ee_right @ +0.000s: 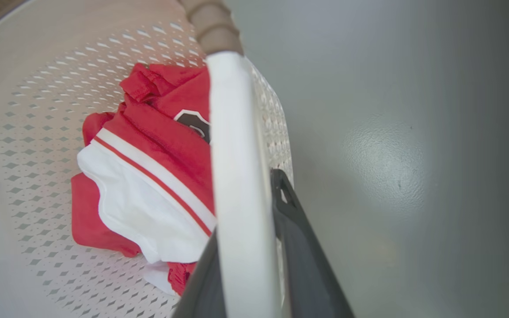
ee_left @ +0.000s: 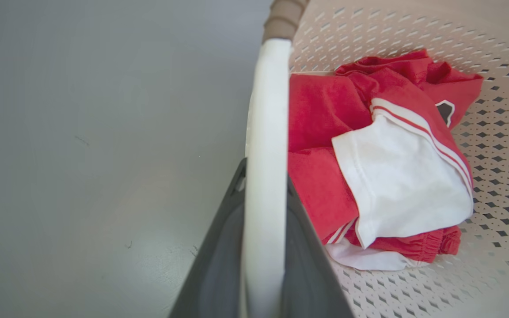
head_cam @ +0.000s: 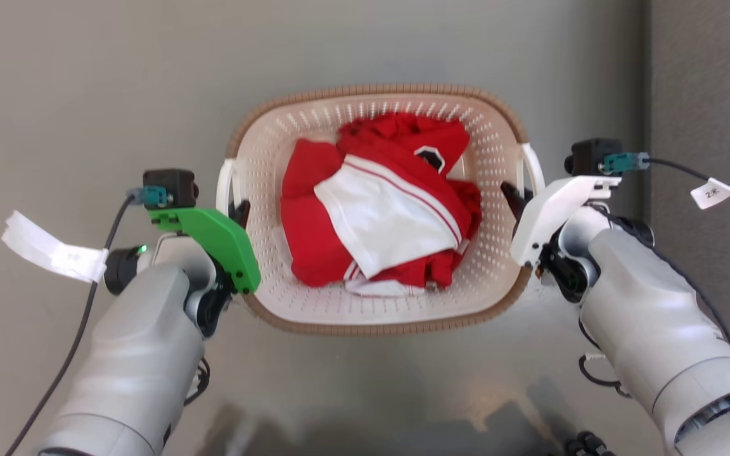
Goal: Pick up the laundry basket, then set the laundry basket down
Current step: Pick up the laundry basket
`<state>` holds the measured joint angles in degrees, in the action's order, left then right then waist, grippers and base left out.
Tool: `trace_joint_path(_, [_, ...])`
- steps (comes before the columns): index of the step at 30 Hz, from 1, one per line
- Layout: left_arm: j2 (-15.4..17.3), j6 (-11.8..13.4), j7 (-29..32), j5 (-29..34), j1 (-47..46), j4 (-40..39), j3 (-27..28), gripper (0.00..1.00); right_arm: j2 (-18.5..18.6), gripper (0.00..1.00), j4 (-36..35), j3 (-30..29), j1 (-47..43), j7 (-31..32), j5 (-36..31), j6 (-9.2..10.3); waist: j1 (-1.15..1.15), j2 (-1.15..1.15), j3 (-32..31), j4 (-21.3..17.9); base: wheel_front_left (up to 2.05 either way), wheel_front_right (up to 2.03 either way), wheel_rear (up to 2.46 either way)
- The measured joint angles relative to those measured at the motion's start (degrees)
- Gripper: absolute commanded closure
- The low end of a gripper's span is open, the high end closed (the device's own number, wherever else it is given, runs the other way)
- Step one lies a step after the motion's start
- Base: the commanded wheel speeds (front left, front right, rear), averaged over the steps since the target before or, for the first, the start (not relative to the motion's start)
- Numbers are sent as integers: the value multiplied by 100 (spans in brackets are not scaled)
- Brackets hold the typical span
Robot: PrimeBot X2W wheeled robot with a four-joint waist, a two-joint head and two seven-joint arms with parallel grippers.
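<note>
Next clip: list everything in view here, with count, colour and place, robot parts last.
laundry basket: one, cream with a brown rim, centre, between the two hands
handles: two, white, one on each side of the basket
clothes: crumpled heap, number unclear, red and white, inside the basket
floor: grey, all around the basket
paper tags: two, white, one hanging by each wrist
left hand: one, dark fingers under a green cover, closed on the left handle
right hand: one, dark fingers under a white cover, closed on the right handle
</note>
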<state>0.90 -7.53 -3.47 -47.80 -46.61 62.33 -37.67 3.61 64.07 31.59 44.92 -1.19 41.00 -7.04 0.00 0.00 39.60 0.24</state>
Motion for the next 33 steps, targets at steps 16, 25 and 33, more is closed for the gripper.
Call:
trace_joint_path(16, [-9,-1,452,-408,589,214,-157,100,-22,100,97,375,-488,734,452,7,0,0,-1295,-208,0,0,0])
trace_joint_path(25, [-11,-1,647,-602,1038,229,-303,100,-22,100,104,597,-915,1046,704,14,0,0,-2036,-339,0,0,0])
trace_joint_path(33, [-10,-1,829,-803,1474,243,-367,100,-21,100,103,828,-1218,1336,800,55,-1,0,-2770,-408,0,0,0])
